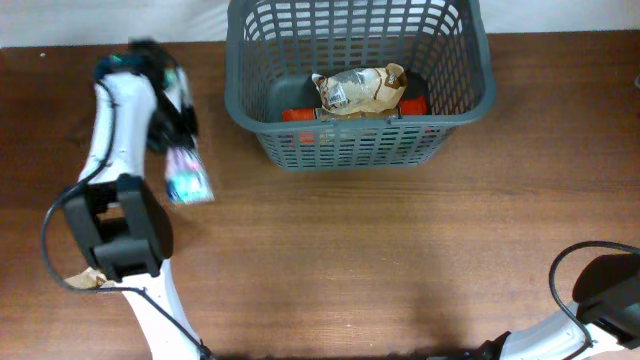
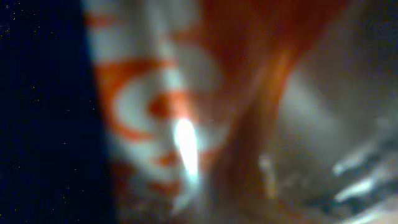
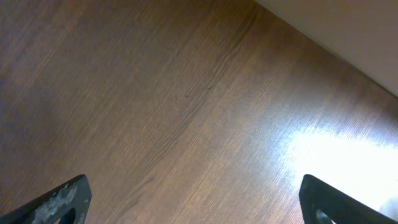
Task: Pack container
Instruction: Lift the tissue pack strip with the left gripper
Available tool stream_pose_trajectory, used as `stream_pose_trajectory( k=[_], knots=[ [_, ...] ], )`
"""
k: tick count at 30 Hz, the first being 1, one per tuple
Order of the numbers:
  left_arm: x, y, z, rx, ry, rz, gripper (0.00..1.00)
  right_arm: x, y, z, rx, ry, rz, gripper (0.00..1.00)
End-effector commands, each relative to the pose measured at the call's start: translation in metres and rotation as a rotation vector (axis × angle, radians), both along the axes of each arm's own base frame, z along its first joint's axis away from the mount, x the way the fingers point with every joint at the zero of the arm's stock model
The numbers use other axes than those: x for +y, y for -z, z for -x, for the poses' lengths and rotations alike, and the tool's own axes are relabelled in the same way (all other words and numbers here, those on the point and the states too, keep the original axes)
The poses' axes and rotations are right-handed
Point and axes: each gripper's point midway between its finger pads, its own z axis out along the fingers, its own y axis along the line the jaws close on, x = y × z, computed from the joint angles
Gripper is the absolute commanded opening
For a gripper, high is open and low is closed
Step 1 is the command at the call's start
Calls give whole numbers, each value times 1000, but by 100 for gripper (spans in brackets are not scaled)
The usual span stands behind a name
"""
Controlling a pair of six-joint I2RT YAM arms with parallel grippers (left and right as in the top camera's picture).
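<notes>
Overhead: basket is seen far centre, w/ bag inside. Packet is held by left gripper at left; its wrist cam gives only blur. Right gripper is spread wide over table, shown by wrist cam only.

Pretty sure this is a robotics lab setup: plain wood-grain table against a bare white wall, white robot arm trailing a black cable, grey shopping basket sitting on it.

Far on table, basket with bag inside, packet left of it
</notes>
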Motion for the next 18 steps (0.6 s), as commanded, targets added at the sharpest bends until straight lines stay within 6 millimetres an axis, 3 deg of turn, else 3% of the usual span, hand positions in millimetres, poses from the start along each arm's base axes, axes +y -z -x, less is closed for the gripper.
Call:
stream_pose_trajectory(
  k=[1,4,6,7,10,14,15,16,18],
  knots=[
    [24,-86,-27,-231,-53,-37,2,2,-6,2,-20,11,5,99],
    [29,-155,-38,-426,-58,-65,2,2,-6,2,-20,11,5,99],
    [21,-205,-42,-576,-31,-74,2,2,-6,2,-20,11,5,99],
    [5,-241,-42,-691,39,-65,2,2,-6,2,-20,11,5,99],
    [-45,-316,-31,-941,209,-38,2,2,-6,2,-20,11,5,99],
    [-123,-376,-11,-1149,462,41,2,2,-6,2,-20,11,5,99],
    [-142,-385,-6,-1187,520,59,2,2,-6,2,-20,11,5,99],
    [-173,-396,1,-1235,617,76,2,2,-6,2,-20,11,5,99],
    [-200,-400,6,-1265,702,82,2,2,-6,2,-20,11,5,99]
  ],
)
